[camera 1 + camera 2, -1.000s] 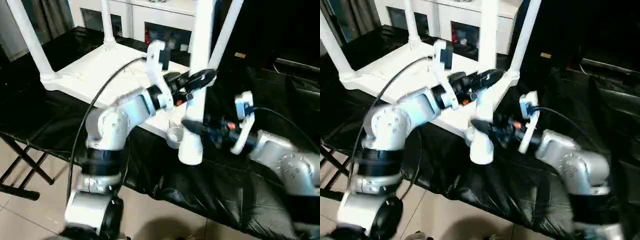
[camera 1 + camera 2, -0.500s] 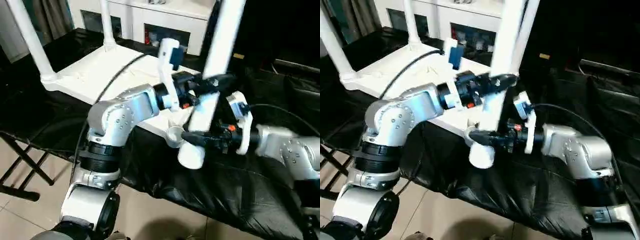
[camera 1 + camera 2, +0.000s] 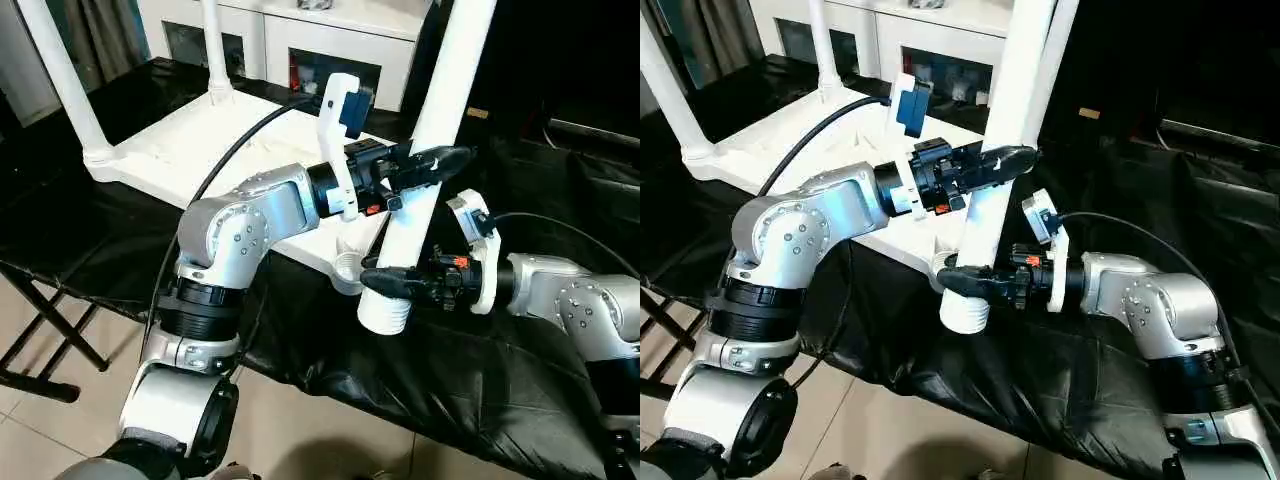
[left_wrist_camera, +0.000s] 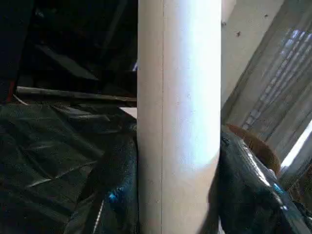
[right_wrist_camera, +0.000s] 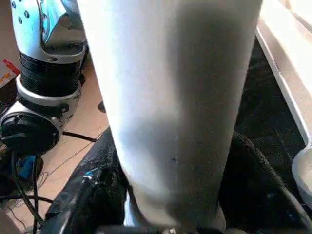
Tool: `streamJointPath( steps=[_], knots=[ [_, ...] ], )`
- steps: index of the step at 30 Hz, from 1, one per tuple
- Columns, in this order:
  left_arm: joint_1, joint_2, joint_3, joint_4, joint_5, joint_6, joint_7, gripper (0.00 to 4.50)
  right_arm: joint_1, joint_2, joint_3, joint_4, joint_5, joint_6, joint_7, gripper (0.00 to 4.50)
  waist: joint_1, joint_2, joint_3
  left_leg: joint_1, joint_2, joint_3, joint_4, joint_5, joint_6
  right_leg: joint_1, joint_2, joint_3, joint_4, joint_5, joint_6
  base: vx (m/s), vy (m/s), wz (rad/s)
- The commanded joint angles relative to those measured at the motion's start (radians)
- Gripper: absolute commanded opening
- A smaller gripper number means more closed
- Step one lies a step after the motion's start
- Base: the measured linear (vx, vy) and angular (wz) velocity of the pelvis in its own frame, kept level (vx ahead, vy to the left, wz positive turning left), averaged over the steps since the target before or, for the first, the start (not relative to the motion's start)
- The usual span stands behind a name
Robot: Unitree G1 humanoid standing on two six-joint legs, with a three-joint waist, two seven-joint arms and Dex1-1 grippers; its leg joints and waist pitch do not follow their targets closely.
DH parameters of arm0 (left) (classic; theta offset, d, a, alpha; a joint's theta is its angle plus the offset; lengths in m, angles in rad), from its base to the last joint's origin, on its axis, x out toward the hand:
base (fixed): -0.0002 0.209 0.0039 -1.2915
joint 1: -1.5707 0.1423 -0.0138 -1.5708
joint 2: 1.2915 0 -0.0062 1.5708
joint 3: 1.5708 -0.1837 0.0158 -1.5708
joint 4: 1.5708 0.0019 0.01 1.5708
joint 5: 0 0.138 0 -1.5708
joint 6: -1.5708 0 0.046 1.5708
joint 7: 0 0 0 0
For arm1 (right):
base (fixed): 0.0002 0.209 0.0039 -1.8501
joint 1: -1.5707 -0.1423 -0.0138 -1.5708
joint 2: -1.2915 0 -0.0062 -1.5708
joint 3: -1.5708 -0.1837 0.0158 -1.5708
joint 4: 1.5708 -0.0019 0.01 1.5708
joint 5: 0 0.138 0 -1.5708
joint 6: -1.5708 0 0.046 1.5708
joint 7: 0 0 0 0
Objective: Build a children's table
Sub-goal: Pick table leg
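The white tabletop (image 3: 190, 140) lies upside down on the black-draped table, with tube legs standing in its far-left corner (image 3: 62, 80) and back corner (image 3: 213, 45). Another white leg (image 3: 445, 90) is held off the table, leaning slightly right. Its ribbed lower end (image 3: 383, 314) hangs just right of the empty near-corner socket (image 3: 347, 268). My left gripper (image 3: 425, 165) is shut on the leg's middle. My right gripper (image 3: 388, 284) is shut on the leg just above its lower end. In both wrist views the leg (image 4: 178, 122) (image 5: 170, 97) sits between the fingers.
A white cabinet (image 3: 330, 40) with glass doors stands behind the table. Black cloth (image 3: 450, 380) drapes over the near edge. Black folding stand legs (image 3: 40, 340) show at the left over a tiled floor. A black cable (image 3: 225, 160) runs along my left arm.
The held leg went from upright to leaning right, and its lower end stayed at about the same height. My right gripper's fingers closed on the lower end. My left arm shifted right with the leg.
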Motion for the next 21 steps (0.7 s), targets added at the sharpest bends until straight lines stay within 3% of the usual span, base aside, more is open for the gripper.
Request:
streamJointPath(
  steps=[1, 2, 9, 13, 16, 19, 21],
  knots=[
    [-0.025, -0.012, -0.010, 0.010, -0.001, -0.003, -0.004, 1.80, -0.006, 0.004, -0.016, 0.009, -0.015, -0.013, -0.024, 2.04, 0.003, -0.004, -0.072, -0.003, 0.041, -0.010, -0.069, 0.007, 0.061, 0.077, -0.065, 0.047, -0.068, -0.098, -0.241, 0.000, 0.000, 0.00],
    [-0.024, -0.013, -0.005, 0.014, -0.011, 0.006, -0.008, 2.36, -0.001, 0.015, -0.022, 0.006, -0.014, -0.018, -0.036, 1.98, 0.003, -0.003, -0.073, -0.002, 0.041, -0.010, -0.069, 0.008, 0.060, 0.077, -0.065, 0.047, -0.067, -0.099, -0.241, 0.000, 0.000, 0.00],
    [-0.010, -0.016, 0.008, 0.000, -0.011, -0.028, -0.009, 2.89, 0.023, 0.069, -0.060, -0.010, -0.005, -0.050, -0.097, 1.92, 0.003, -0.002, -0.073, -0.001, 0.043, -0.010, -0.071, 0.011, 0.056, 0.075, -0.066, 0.047, -0.065, -0.084, -0.247, 0.000, 0.000, 0.00],
    [0.006, -0.010, -0.017, -0.008, 0.053, -0.123, -0.009, 2.90, 0.033, 0.096, -0.079, -0.013, -0.002, -0.071, -0.122, 1.92, 0.003, -0.002, -0.071, -0.001, 0.045, -0.011, -0.074, -0.006, 0.052, 0.076, -0.067, 0.047, -0.070, -0.104, -0.234, 0.000, 0.000, 0.00],
    [0.009, -0.031, 0.023, 0.003, 0.102, -0.207, 0.080, 2.90, 0.050, 0.128, -0.108, -0.016, -0.018, -0.116, -0.181, 1.91, 0.002, -0.001, -0.072, -0.002, 0.045, -0.011, -0.074, -0.007, 0.042, 0.077, -0.067, 0.047, -0.070, -0.094, -0.229, 0.000, 0.000, 0.00],
    [0.007, -0.005, 0.030, 0.018, 0.166, -0.279, 0.129, 2.90, 0.065, 0.159, -0.132, 0.002, -0.071, -0.188, -0.272, 1.91, -0.002, -0.005, -0.073, -0.002, 0.043, -0.011, -0.075, -0.002, 0.036, 0.077, -0.066, 0.047, -0.069, -0.101, -0.211, 0.000, 0.000, 0.00],
    [0.013, 0.019, 0.015, 0.026, 0.206, -0.294, 0.150, 2.90, 0.071, 0.175, -0.140, 0.009, -0.103, -0.226, -0.320, 1.91, -0.004, -0.002, -0.072, -0.002, 0.043, -0.011, -0.076, -0.003, 0.028, 0.073, -0.065, 0.048, -0.069, -0.113, -0.196, 0.000, 0.000, 0.00]
  ],
)
